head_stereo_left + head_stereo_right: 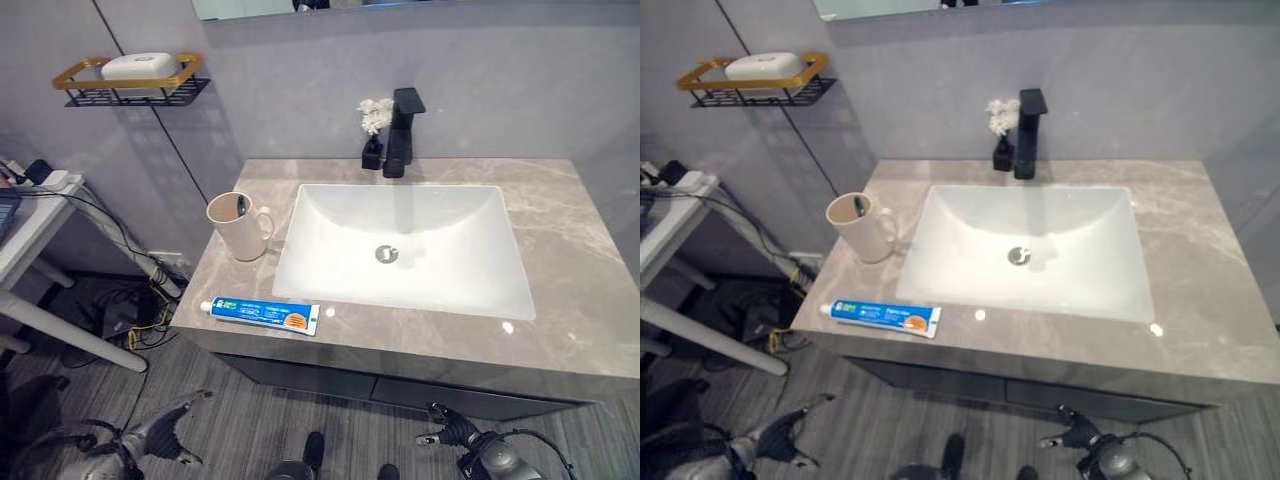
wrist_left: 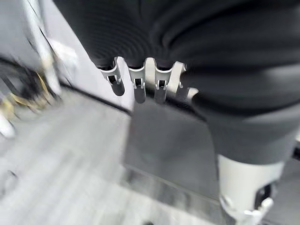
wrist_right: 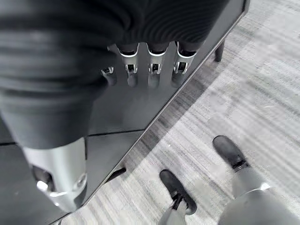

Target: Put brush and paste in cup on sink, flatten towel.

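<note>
A cream mug (image 1: 240,226) stands upright on the grey marble counter (image 1: 560,250), left of the white basin (image 1: 405,245). A slim dark-green thing (image 1: 242,208) pokes up inside the mug. A blue and white toothpaste tube (image 1: 260,314) lies flat near the counter's front left edge. My left hand (image 1: 165,430) hangs low, below the counter's front, fingers relaxed and empty; its fingers (image 2: 140,86) point toward the floor. My right hand (image 1: 450,430) hangs low at the right, also relaxed and empty, with its fingers (image 3: 152,70) beside the dark cabinet front.
A black tap (image 1: 403,135) and a small dark bottle with white flowers (image 1: 374,135) stand behind the basin. A gold and black wall shelf (image 1: 130,82) holds a white block. A white table (image 1: 40,230) with cables stands left. My own shoes (image 3: 180,192) are on the floor.
</note>
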